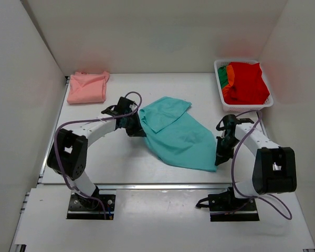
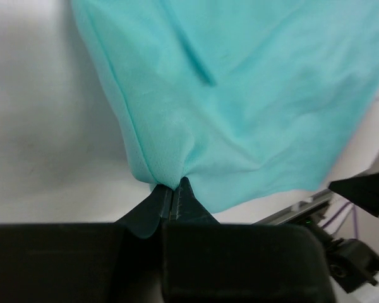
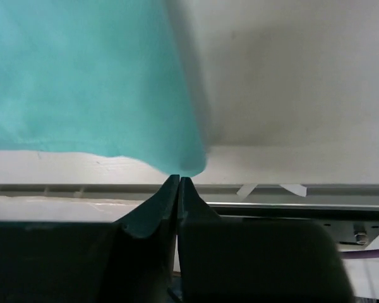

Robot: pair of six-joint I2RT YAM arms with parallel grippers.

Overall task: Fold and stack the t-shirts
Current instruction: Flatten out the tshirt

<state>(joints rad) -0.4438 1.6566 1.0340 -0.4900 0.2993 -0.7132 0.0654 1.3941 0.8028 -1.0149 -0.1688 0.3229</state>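
A teal t-shirt [image 1: 178, 134] lies partly folded across the middle of the table. My left gripper [image 1: 134, 126] is shut on its left edge; the left wrist view shows the cloth [image 2: 240, 82] bunched between the closed tips [image 2: 175, 186]. My right gripper [image 1: 219, 157] is shut on the shirt's near right corner, and the right wrist view shows that corner [image 3: 82, 76] at the closed tips [image 3: 179, 180]. A salmon pink t-shirt [image 1: 86, 87] lies folded at the back left. A red t-shirt [image 1: 247, 84] fills a basket, with green [image 1: 222, 77] and orange [image 1: 230, 72] cloth at its left side.
The white plastic basket [image 1: 236, 61] stands at the back right corner. White walls close in the table on the left, back and right. A metal rail [image 1: 163, 185] runs along the near table edge, also in the right wrist view [image 3: 290, 189].
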